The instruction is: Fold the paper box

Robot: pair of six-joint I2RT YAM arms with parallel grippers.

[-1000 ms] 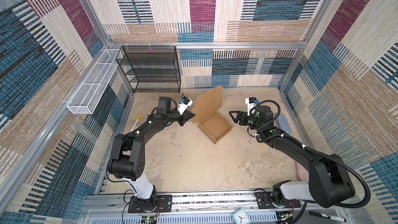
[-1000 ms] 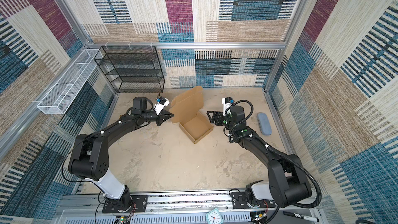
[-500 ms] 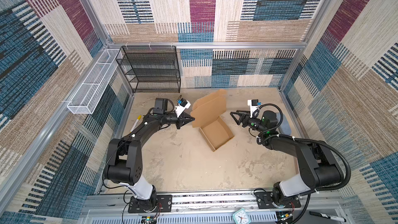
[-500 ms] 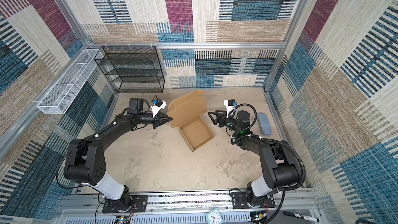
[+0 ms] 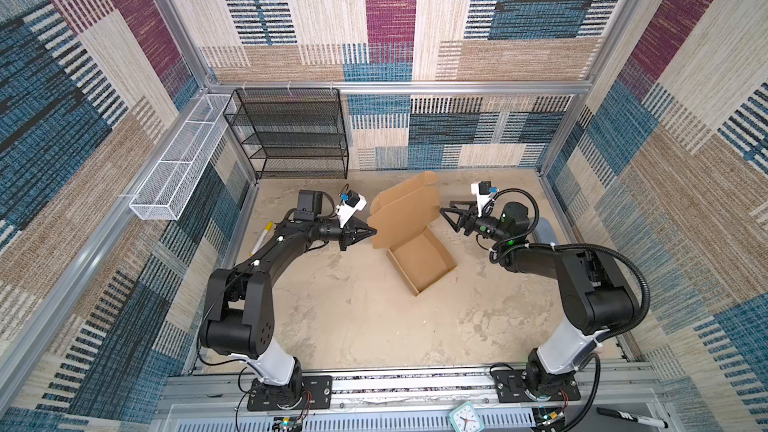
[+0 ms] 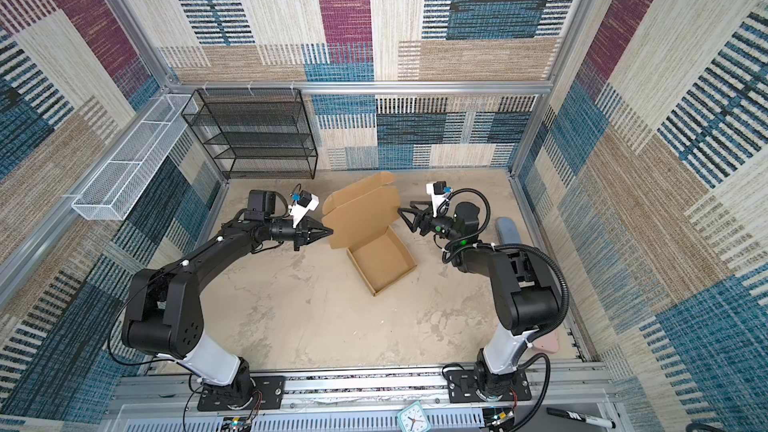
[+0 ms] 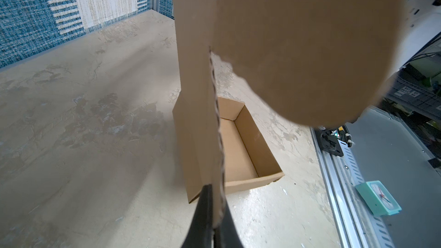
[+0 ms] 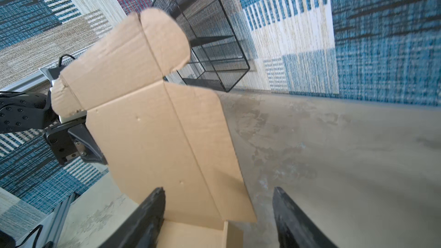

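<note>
We see the paper box [image 5: 420,261] [image 6: 381,263] on the desk [image 5: 353,309], a little toward 1 o'clock from the desk's middle in both top views. Its shallow tray lies open, and its lid [image 5: 405,214] stands up from the tray's 11 o'clock side with a rounded flap at each end.

At the lid's 9 o'clock edge, the left tool [image 5: 372,232] [image 6: 330,231] is closed tight on the cardboard. In the left wrist view its two dark fingers pinch the raw corrugated edge between them [image 7: 216,202].

At the lid's 3 o'clock edge, the right tool [image 5: 445,214] [image 6: 404,214] stands wide open and holds nothing. In the right wrist view [image 8: 218,190] the lid's near edge falls between its spread fingers. From these angles we cannot tell whether either finger touches the cardboard.

A black wire rack [image 5: 291,135] stands at the desk's 11 o'clock corner, and a yellow-capped marker [image 5: 262,238] lies near 9 o'clock.
</note>
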